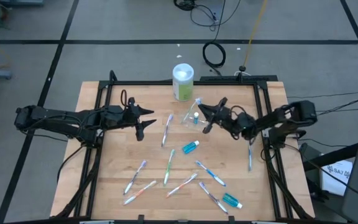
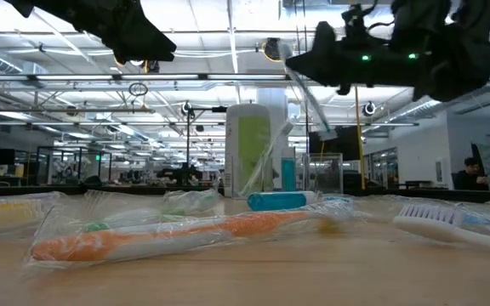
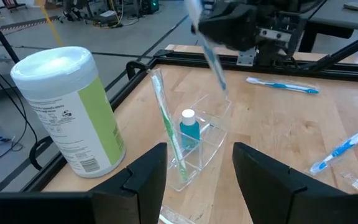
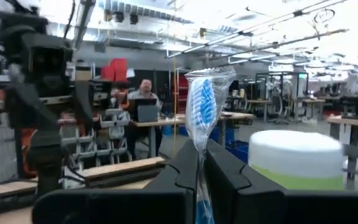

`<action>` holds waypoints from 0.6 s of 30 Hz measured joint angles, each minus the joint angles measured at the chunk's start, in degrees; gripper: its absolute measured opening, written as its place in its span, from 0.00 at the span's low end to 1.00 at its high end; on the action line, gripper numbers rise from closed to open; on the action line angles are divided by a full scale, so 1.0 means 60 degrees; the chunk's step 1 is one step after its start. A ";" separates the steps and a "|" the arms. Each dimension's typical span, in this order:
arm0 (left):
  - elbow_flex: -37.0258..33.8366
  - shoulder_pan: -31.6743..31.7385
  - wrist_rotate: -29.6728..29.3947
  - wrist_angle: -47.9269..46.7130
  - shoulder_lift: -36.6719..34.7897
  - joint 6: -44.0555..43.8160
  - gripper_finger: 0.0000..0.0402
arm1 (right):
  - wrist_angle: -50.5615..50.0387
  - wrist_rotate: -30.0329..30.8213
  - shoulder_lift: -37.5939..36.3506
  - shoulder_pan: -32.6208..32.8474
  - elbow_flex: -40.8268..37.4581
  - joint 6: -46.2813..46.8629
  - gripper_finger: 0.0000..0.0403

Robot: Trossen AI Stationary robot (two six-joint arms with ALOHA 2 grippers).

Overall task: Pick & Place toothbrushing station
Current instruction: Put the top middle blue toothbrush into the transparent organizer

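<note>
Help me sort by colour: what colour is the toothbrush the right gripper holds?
Blue and white, in clear wrap; the toothbrush shows best in the right wrist view.

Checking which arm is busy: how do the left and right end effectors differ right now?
The left end effector is open and empty; the right end effector is shut on a blue wrapped toothbrush. The right one is at the clear plastic holder; the left one is farther from it. Both hang above the wooden table.
</note>
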 joint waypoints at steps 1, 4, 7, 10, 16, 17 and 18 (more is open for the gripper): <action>0.0000 -0.0002 0.0000 -0.0004 0.0000 0.0000 0.48 | -0.0085 -0.0006 0.0188 0.0003 0.0133 0.0006 0.02; 0.0000 0.0000 -0.0002 -0.0001 0.0000 -0.0004 0.48 | -0.0167 0.0173 0.0646 0.0015 0.0463 -0.0318 0.02; 0.0003 -0.0060 0.0008 -0.0033 0.0000 -0.0030 0.48 | -0.0283 0.1209 0.0758 0.0022 0.0477 -0.0237 0.02; 0.0004 -0.0155 0.0010 -0.0256 -0.0007 -0.0022 0.48 | -0.0657 0.1666 0.0758 0.0088 0.0477 -0.0130 0.02; 0.0008 -0.0252 -0.0269 -0.0758 -0.0310 -0.0015 0.48 | -0.0994 0.2288 0.0751 0.0351 0.0477 -0.0079 0.02; 0.0004 -0.0255 -0.0265 -0.0793 -0.0325 -0.0014 0.48 | -0.1230 0.2303 0.0750 0.0361 0.0477 0.0110 0.02; 0.0007 -0.0255 -0.0265 -0.0783 -0.0331 -0.0011 0.48 | -0.1544 0.2406 0.0747 0.0362 0.0477 0.0288 0.02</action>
